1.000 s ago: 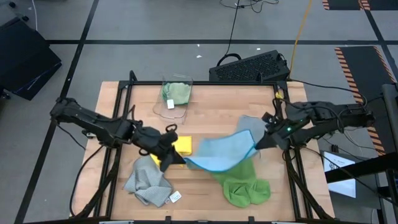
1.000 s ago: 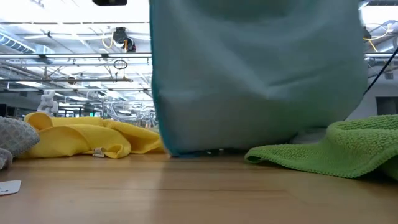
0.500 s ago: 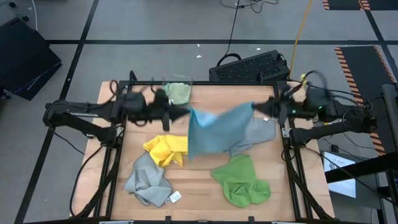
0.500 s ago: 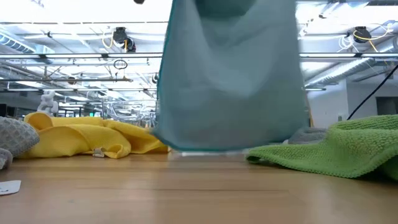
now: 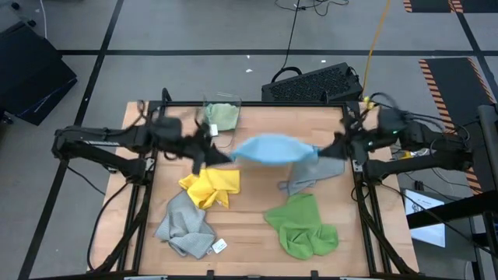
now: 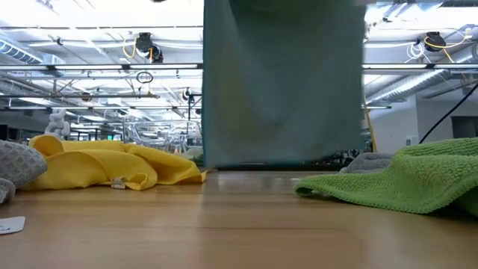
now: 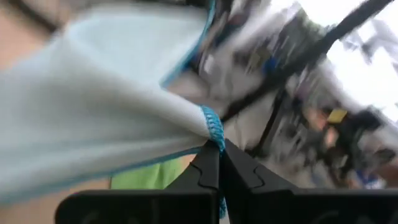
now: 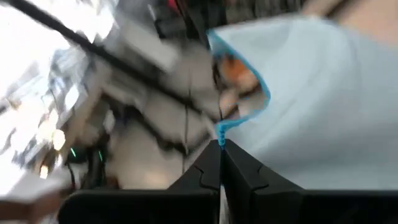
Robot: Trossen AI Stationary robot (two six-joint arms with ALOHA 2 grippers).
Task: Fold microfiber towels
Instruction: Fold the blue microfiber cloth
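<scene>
Two grippers hold one cloth between them: the light blue square microfiber towel (image 5: 271, 148) hangs stretched above the back-middle of the wooden table (image 5: 249, 245), lifted clear of it, w/ its lower edge hanging just above the boards in the low view. Left gripper (image 5: 220, 155) is pinched fully shut on the towel's left corner; the left wrist view shows the blue-stitched corner clamped between its two dark fingers (image 7: 205, 169). Right gripper (image 5: 327, 149) is likewise clamped tight on the opposite corner, seen the same way in the right wrist view. As for progress, it looks early: no cloth on the table reads as folded. A crumpled yellow microfiber towel (image 5: 208, 187) lies left of centre, a bunched grey microfiber towel w/ white tag (image 5: 184, 228) sits near the front-left, a bright green microfiber towel (image 5: 302, 227) is heaped front-right, and a second grey towel (image 5: 311, 172) lies under the right end of the blue one. A pale green towel (image 5: 223, 115) sits in the clear plastic bin (image 5: 212, 134) at the back edge. Judging by this, the blue one is being spread ready to lay flat & fold; approx. all six cloths remain to do.
</scene>
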